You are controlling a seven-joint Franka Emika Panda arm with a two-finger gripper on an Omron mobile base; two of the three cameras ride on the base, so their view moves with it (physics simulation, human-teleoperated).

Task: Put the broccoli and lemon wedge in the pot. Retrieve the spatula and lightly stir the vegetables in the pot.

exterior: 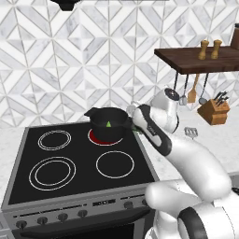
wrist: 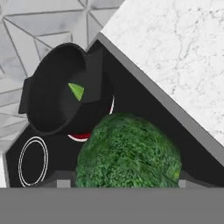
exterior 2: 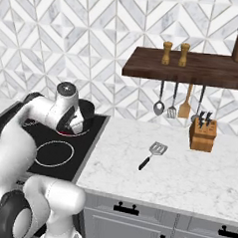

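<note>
One black pot (exterior: 108,123) stands on the rear right burner of the stove (exterior: 70,161), whose ring glows red beneath it, and inside it lies a single small yellow-green wedge (wrist: 77,91), resting against the pot's inner wall; nothing else can be made out in the pot. In the hand view one piece of broccoli (wrist: 129,151) sits between the gripper's (wrist: 127,183) two fingers, which stand well apart around it, so the gripper holds the broccoli, just beside the pot and above the black stove top, close to the stove's right edge. From the left base view the hand is at the pot's right side, with a sliver of green showing at the rim. One spatula (exterior 2: 152,154) with a slotted head and dark handle lies flat on the marble counter (exterior 2: 188,165), well apart from the stove and the pot. A wooden shelf (exterior 2: 194,68) on the wall carries two wooden shakers (exterior 2: 175,53), four utensils hang under it, and one knife block (exterior 2: 202,134) stands on the counter below them. The stove top shows four burner rings.
</note>
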